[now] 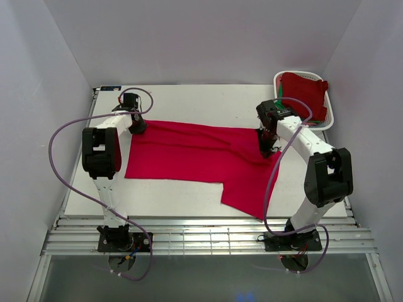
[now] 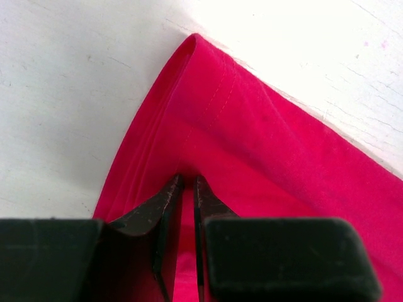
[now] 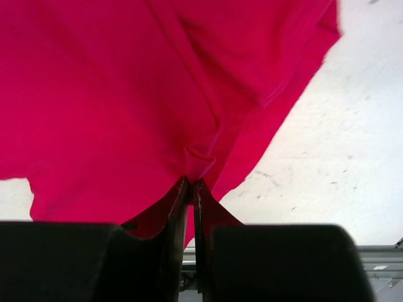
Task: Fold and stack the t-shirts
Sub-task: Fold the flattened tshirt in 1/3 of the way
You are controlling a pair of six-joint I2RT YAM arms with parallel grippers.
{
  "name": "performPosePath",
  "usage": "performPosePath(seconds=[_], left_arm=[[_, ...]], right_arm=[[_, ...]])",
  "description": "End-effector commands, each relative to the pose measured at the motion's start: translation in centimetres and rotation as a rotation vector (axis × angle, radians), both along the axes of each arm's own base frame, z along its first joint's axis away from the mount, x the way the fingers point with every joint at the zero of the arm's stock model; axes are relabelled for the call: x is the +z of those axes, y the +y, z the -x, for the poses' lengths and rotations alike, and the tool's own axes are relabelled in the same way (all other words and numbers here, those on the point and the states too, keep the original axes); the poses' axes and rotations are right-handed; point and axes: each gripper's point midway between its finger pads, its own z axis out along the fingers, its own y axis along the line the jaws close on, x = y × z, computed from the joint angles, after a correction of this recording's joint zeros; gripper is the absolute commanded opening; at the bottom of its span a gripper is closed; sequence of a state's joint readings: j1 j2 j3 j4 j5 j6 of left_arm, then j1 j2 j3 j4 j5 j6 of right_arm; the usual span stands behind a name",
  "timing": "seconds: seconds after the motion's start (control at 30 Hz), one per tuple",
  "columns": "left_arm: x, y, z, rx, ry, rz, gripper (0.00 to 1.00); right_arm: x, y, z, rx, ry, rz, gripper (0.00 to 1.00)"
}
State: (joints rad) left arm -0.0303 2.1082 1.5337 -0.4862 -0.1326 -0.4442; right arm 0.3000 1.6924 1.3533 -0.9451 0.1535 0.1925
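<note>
A crimson t-shirt (image 1: 195, 154) lies spread across the white table, one part reaching toward the near edge. My left gripper (image 1: 137, 124) is shut on the shirt's far left corner; in the left wrist view the fingertips (image 2: 187, 184) pinch the cloth (image 2: 264, 145) near its stitched hem. My right gripper (image 1: 269, 148) is shut on the shirt's right edge; in the right wrist view its tips (image 3: 190, 184) pinch a small fold of the cloth (image 3: 126, 94), which is lifted off the table there. More dark red shirts (image 1: 305, 91) and a bit of green lie in the basket.
A white slotted basket (image 1: 327, 123) stands at the far right corner of the table. The white table top (image 1: 189, 100) ends in a metal rail at the near edge (image 1: 208, 236). White walls close in on both sides.
</note>
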Motion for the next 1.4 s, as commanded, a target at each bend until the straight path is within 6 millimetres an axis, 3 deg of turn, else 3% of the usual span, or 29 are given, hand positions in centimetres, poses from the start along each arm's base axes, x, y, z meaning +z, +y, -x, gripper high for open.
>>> performPosePath(seconds=[0.0,0.2,0.47,0.63,0.73,0.8,0.9,1.03,1.1,1.13,1.2,1.23,1.37], left_arm=[[0.1,-0.2,1.9,-0.019,0.049,0.017,0.24],[1.1,0.1,2.0,-0.022,0.036,-0.003,0.24],[2.5,0.7,2.6,-0.006,0.036,-0.032,0.24],[2.8,0.6,3.1,-0.004,0.035,-0.024,0.24],[3.4,0.5,3.5,-0.005,0.028,-0.017,0.24],[4.2,0.5,3.7,-0.001,0.013,-0.014,0.24],[5.6,0.7,3.8,0.004,-0.017,-0.023,0.26],[6.6,0.8,4.2,0.006,-0.033,-0.029,0.28],[6.8,0.7,4.6,0.006,-0.035,-0.022,0.28],[6.9,0.6,4.8,0.009,-0.036,-0.016,0.28],[7.1,0.4,5.2,0.011,-0.040,-0.002,0.28],[7.2,0.3,5.5,0.011,-0.040,0.004,0.28],[7.1,0.0,6.4,0.014,-0.035,0.019,0.28]], right_arm=[[-0.3,1.2,3.5,-0.008,0.080,-0.013,0.13],[-1.5,1.4,6.4,-0.029,0.136,0.047,0.13],[-1.0,0.3,9.6,-0.060,0.196,0.130,0.14],[-3.2,-0.3,12.4,-0.031,0.310,0.163,0.25],[-3.5,-0.9,12.0,-0.030,0.291,0.204,0.35],[-2.6,-0.7,10.0,-0.032,0.217,0.212,0.42],[-0.7,1.4,5.4,-0.017,0.067,0.143,0.46],[0.7,5.2,-1.0,0.014,-0.113,0.019,0.45],[1.3,6.5,-3.2,0.026,-0.169,-0.020,0.44],[0.6,6.9,-4.1,0.028,-0.170,-0.018,0.43],[1.0,7.8,-6.4,0.038,-0.229,-0.031,0.42],[-0.2,8.1,-7.1,0.043,-0.212,-0.020,0.41],[-1.5,9.2,-9.5,0.061,-0.209,-0.019,0.39]])
